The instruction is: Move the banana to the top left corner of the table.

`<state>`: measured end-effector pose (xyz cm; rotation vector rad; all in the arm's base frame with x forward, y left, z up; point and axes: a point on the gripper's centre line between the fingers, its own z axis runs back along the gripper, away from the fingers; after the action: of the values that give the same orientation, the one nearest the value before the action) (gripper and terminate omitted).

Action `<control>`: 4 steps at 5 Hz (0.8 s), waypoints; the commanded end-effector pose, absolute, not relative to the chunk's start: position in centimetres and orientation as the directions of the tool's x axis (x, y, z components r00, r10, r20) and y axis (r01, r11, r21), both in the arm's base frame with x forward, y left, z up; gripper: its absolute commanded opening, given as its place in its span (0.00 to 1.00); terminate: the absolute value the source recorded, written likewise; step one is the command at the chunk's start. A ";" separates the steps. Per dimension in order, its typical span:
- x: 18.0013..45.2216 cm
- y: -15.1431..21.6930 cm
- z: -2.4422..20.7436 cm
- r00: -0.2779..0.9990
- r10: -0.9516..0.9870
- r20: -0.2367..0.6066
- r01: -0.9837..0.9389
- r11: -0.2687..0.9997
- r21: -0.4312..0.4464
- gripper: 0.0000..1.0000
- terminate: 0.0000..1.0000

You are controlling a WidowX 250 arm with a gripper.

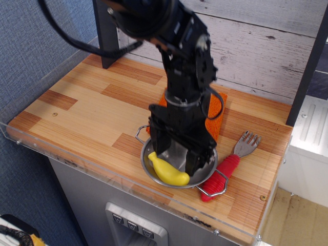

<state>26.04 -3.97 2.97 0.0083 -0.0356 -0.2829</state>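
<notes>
Setting, viewed from above and in front. Rear wall (266,36): horizontal whitewashed wood planks with dark knots and grain. Left wall (36,56): blue-grey textured surface, meeting the rear wall behind a dark upright post (106,38). A second dark post (307,66) rises at the right edge. Right of it, a white appliance top (312,128) with ribbed panels sits above a beige tiled floor (292,220). Below the wooden worktop, a grey cabinet front (92,205) carries a light grey panel with three switches (134,225). Lighting is even and diffuse, casting soft shadows.
</notes>
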 end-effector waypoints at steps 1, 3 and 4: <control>27.3 -3.7 6.7 0.952 -0.277 0.132 0.277 0.961 0.017 1.00 0.00; 26.9 -3.6 6.0 0.955 -0.273 0.120 0.273 0.962 0.016 1.00 0.00; 26.9 -4.2 5.2 0.957 -0.268 0.112 0.267 0.963 0.026 1.00 0.00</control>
<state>26.64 -4.30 4.54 0.0113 -0.0867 -0.2614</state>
